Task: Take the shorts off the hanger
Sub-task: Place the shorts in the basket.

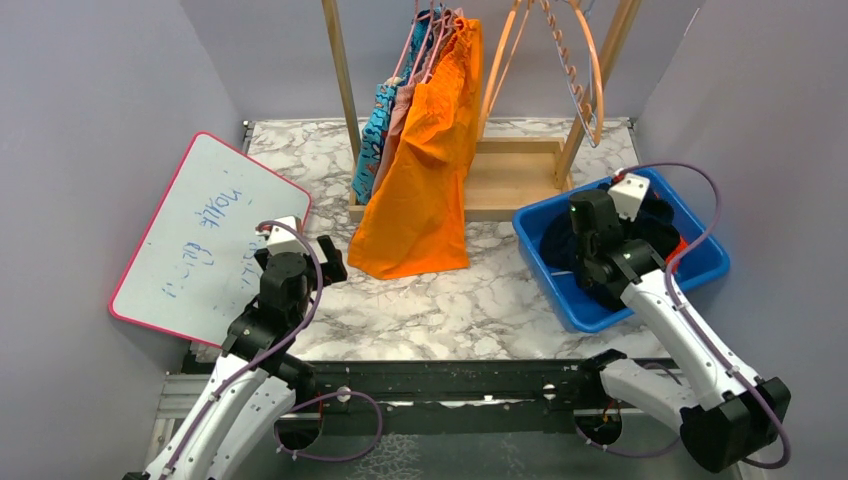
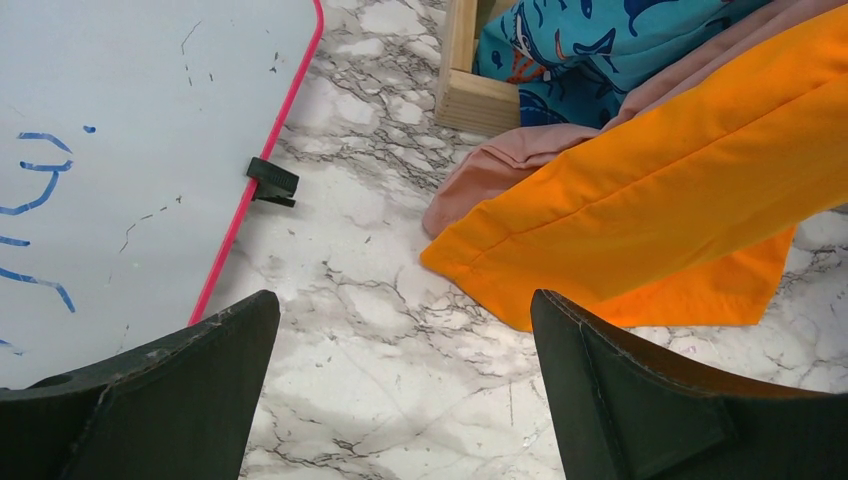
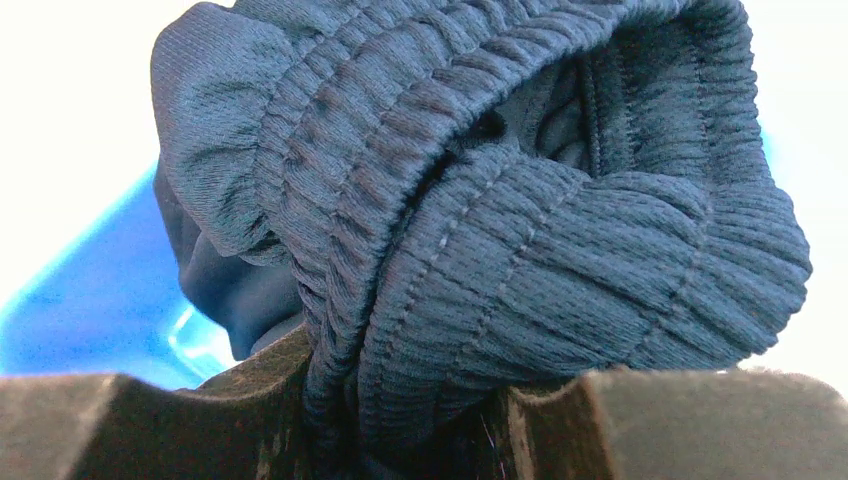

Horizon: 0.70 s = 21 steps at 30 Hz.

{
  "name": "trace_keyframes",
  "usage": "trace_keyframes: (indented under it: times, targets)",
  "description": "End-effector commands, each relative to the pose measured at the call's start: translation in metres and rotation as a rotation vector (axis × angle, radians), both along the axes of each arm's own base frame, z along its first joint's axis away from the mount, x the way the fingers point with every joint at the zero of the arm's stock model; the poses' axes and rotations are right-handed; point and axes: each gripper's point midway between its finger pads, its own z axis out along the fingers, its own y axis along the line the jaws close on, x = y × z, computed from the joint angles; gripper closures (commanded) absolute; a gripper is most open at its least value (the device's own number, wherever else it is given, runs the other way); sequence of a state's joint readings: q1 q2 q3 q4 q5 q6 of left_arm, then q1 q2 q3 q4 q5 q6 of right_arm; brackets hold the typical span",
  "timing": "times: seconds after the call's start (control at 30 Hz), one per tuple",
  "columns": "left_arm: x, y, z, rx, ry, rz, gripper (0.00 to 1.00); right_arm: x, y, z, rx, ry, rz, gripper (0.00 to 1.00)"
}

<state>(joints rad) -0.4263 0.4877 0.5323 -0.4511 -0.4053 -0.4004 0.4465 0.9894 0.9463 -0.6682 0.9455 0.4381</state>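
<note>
Right fingers clamp the navy shorts by the waistband over the bin, right of frame; I judge the bunched elastic may cling when released. Left fingers gape above the counter, beside orange shorts hanging top-centre on the rack.

The bright orange shorts hang foremost from the hangers, their lower hem smooth and uncrumpled. Behind them hang the dusty pink shorts and the blue cartoon-print shorts. The dark navy shorts, ribbed elastic waistband bunched, are pinched in the right hand over the blue bin, where a sliver of the red-orange shorts shows.
</note>
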Motion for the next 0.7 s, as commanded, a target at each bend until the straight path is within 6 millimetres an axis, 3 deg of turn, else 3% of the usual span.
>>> trace_keyframes:
  times: [0.0, 0.13, 0.23, 0.4, 0.43, 0.47, 0.67]
  targets:
    - [0.001, -0.003, 0.009, -0.018, -0.035, -0.016, 0.01, 0.012, 0.010, -0.025, 0.202, -0.032, 0.058, 0.98]
    - [0.001, -0.003, 0.009, -0.019, -0.035, -0.018, 0.01, 0.012, 0.008, -0.044, 0.217, -0.001, 0.054, 0.98]
    - [0.002, -0.004, 0.009, -0.018, -0.032, -0.023, 0.01, 0.023, 0.017, -0.055, 0.240, 0.060, 0.098, 0.97]
    - [0.002, -0.004, 0.009, -0.018, -0.032, -0.022, 0.01, 0.043, 0.023, -0.090, 0.283, 0.160, 0.104, 0.93]
    - [0.001, -0.004, 0.009, -0.018, -0.033, -0.023, 0.01, 0.045, 0.025, -0.099, 0.306, 0.185, 0.104, 0.89]
    - [0.001, -0.004, 0.009, -0.019, -0.034, -0.022, 0.01, 0.047, 0.025, -0.109, 0.318, 0.208, 0.098, 0.76]
    - [0.001, -0.003, 0.009, -0.020, -0.038, -0.020, 0.01, 0.051, 0.040, -0.157, 0.404, 0.344, 0.172, 0.48]
